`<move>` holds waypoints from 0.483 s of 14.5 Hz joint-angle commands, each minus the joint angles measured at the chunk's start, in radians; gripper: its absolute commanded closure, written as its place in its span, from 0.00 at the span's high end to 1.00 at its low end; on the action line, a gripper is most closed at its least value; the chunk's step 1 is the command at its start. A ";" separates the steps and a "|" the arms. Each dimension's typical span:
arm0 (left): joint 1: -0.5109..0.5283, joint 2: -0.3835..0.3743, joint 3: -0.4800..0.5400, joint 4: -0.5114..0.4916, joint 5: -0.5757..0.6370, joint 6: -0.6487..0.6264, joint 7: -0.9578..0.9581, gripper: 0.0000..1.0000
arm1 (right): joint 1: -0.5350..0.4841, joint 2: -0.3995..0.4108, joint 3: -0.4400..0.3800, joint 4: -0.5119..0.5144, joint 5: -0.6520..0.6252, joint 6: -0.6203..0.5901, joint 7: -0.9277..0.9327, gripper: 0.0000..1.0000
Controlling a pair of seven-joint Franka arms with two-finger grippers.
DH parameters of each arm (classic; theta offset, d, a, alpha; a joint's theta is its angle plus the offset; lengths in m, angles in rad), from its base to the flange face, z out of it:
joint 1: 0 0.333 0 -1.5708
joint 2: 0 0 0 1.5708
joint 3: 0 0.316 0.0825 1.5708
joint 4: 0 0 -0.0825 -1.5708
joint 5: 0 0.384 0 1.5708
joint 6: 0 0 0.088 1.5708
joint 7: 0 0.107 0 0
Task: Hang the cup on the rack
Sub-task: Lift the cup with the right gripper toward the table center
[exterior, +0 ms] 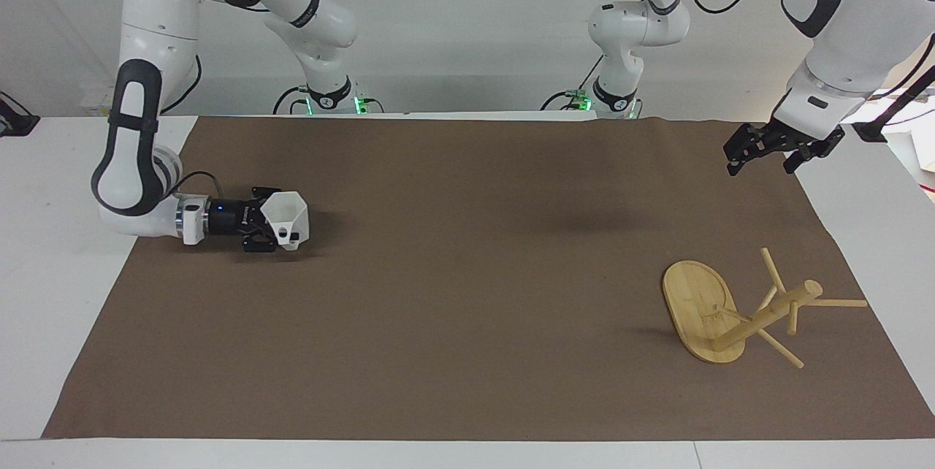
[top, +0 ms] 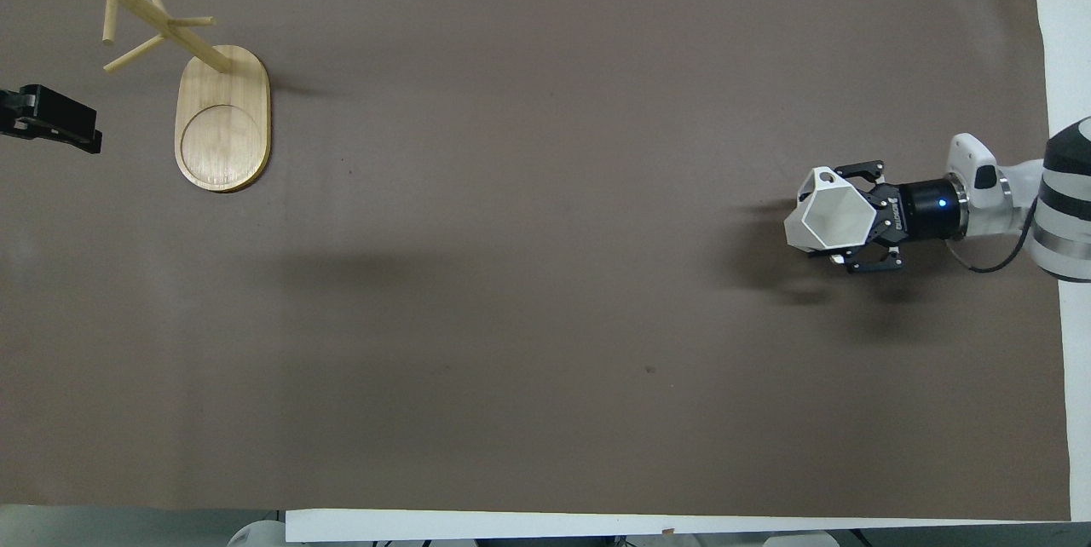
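The white faceted cup (exterior: 286, 215) is held in my right gripper (exterior: 269, 229), which is shut on it from the side, low over the mat at the right arm's end of the table. Its mouth faces up in the overhead view (top: 831, 219), where the right gripper (top: 852, 219) also shows. The pierced handle points away from the robots. The bamboo rack (exterior: 738, 312) stands on its oval base at the left arm's end, farther from the robots; it also shows in the overhead view (top: 223, 117). My left gripper (exterior: 760, 155) hangs open in the air over the mat's edge, apart from the rack.
A brown mat (exterior: 467, 294) covers most of the white table (exterior: 51, 294). The left gripper (top: 53, 114) shows at the overhead view's edge beside the rack's base.
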 commanded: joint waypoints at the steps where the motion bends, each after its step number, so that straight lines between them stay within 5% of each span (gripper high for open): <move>1: -0.010 -0.035 -0.009 -0.031 -0.002 -0.025 -0.075 0.99 | 0.162 -0.078 0.003 -0.016 0.115 0.093 0.149 0.29; 7: -0.372 -0.022 -0.024 -0.048 -0.033 0.178 -0.512 0.99 | 0.538 -0.153 0.003 -0.016 0.375 0.544 0.296 0.29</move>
